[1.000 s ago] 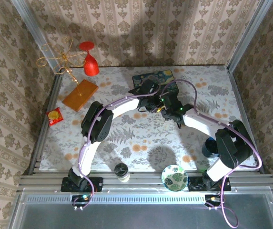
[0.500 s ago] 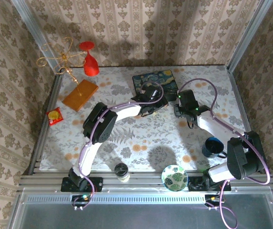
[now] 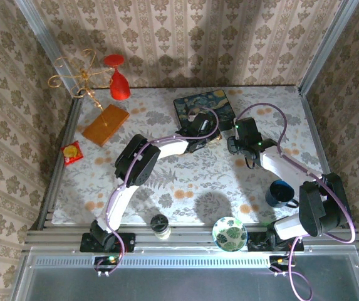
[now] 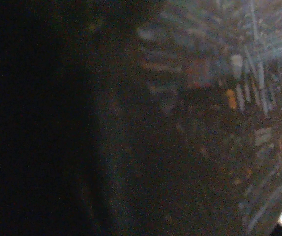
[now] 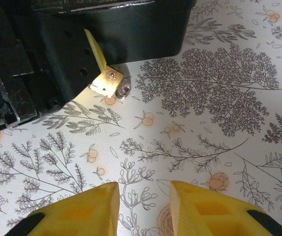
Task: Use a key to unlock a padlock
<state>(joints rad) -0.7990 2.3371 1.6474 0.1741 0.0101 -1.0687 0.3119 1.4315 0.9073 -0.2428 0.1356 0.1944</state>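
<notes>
The tiny brass padlock [image 5: 106,81] sticks out of my left gripper [image 5: 95,69], which is shut on it just above the floral table; a yellow finger pad [image 5: 95,48] shows beside it. A small silvery round part [image 5: 124,89] sits at the padlock's end, and I cannot tell whether it is the key. In the top view the left gripper [image 3: 205,134] hangs over the front edge of the dark blue starry-night box [image 3: 213,101]. My right gripper [image 5: 144,194] is open with nothing between its yellow fingers, a short way from the padlock; from above the right gripper [image 3: 232,145] is right of the left one.
A blue mug [image 3: 280,192] stands near the right arm, with a green patterned bowl [image 3: 229,233] and a dark-lidded jar [image 3: 160,224] at the near edge. At the far left are a wooden board [image 3: 106,124], a red glass [image 3: 119,84], a gold wire ornament [image 3: 79,78] and a red packet [image 3: 72,152].
My right gripper has pulled back to the right, away from the left gripper and the padlock it met a second ago. The left gripper has hardly moved.
</notes>
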